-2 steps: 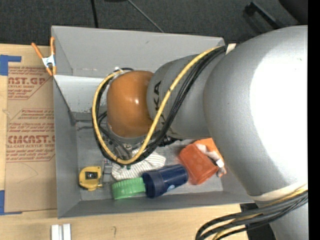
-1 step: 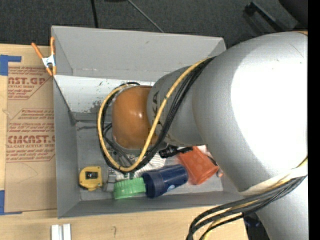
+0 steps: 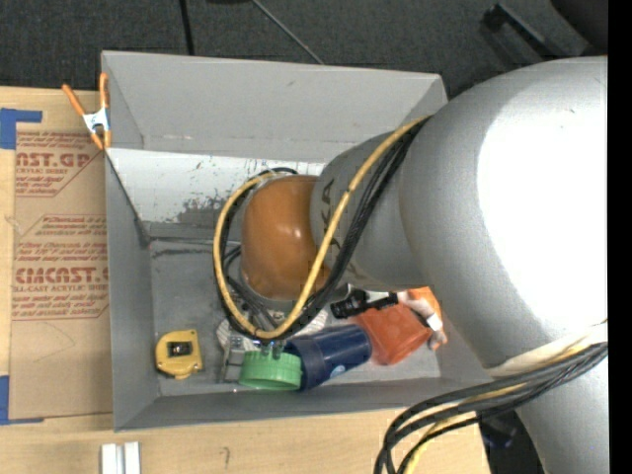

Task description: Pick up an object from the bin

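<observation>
Camera view. Contents of grey metal bin [image 3: 128,294], sloped walls, scuffed floor:

1. Tape measure [image 3: 178,354], yellow case with a dark centre, rounded. It lies flat in the lower-left corner of the floor, apart from the rest.
2. Blue bottle [image 3: 336,354], dark and glossy, cylindrical. It lies on its side along the lower wall, with its green cap [image 3: 269,370], ribbed and round, pointing left.
3. Orange-red block [image 3: 393,334], matte and angular, touching the bottle's right end. A small orange-and-white piece [image 3: 427,312] lies just behind it, partly under the arm.

Arm [image 3: 513,215]: a broad silver-grey casing entering from the right and covering the bin's right half. The smooth domed orange cover [image 3: 276,240] at the wrist points down at the floor, ringed by yellow and black cables [image 3: 229,265].

Gripper [image 3: 235,352]: mostly hidden beneath the cover, low over the floor between the tape measure and the green cap, just beside the cap. Whether it is open or closed cannot be told, and nothing is seen held.
</observation>
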Motion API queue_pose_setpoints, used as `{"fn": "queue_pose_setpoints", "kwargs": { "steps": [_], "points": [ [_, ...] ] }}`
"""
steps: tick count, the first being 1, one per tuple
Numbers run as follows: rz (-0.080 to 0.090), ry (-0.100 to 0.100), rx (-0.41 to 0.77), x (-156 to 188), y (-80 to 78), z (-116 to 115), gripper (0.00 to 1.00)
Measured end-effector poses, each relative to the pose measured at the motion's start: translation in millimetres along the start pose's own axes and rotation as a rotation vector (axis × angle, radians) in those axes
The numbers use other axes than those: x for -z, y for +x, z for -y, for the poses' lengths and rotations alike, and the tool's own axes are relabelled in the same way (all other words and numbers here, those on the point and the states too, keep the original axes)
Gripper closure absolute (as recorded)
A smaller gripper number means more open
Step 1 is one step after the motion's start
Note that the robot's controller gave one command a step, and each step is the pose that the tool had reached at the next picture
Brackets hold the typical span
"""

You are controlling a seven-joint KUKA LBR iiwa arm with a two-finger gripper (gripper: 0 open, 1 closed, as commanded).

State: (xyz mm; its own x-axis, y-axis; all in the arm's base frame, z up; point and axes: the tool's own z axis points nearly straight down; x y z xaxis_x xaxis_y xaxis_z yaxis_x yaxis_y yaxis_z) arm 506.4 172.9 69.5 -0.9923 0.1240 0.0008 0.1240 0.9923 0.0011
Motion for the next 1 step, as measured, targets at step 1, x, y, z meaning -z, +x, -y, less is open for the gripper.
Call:
{"fn": "queue_pose_setpoints", "kwargs": {
  "steps": [1],
  "points": [
    [0.0,0.0,0.049,51.1,5.9,19.7,1.0]
  ]
}}
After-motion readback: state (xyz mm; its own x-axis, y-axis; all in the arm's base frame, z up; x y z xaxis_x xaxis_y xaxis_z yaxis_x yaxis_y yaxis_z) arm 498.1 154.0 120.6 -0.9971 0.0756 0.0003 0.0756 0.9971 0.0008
